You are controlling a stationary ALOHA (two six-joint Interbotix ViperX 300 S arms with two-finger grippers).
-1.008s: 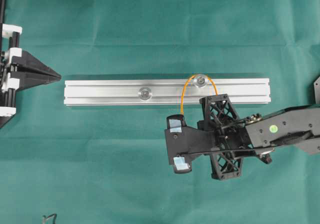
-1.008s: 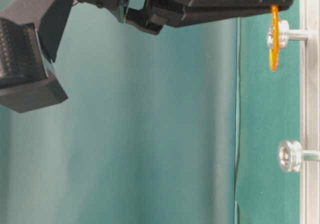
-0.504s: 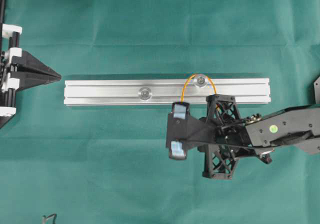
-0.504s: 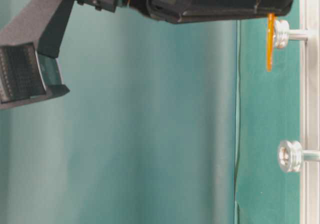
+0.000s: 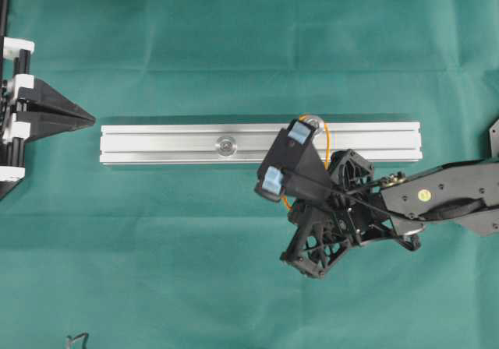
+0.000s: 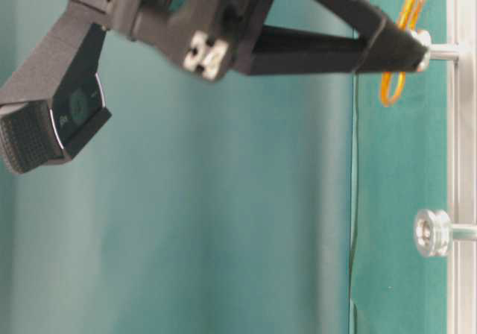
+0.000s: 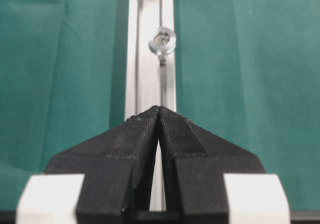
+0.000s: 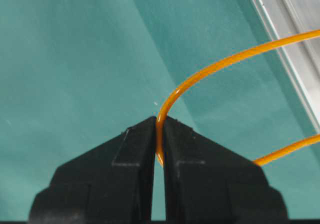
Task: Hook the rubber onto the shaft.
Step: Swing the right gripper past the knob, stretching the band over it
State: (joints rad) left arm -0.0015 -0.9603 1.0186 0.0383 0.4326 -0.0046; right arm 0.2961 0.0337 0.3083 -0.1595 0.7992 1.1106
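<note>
Overhead: right jaws (image 5: 282,162) clamped on the rubber (image 5: 325,145), now rolled and swung toward 12 o'clock over the rail (image 5: 171,142); earlier squared off below it. Loop around the right shaft (image 5: 310,121); second shaft (image 5: 226,144) at 9 o'clock, bare.

Table-level: rubber (image 6: 401,45) twisted into a visible oval where it hung edge-on before.

Left wrist: left jaws (image 7: 159,115) closed, empty.

Right wrist: rubber (image 8: 210,69) pinched between tips. Likely turning the band ready to stretch across.

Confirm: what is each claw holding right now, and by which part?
Right claw is shut on the orange rubber band, pinching the strand at one end of the loop between its tips. Left claw is shut on nothing.
</note>
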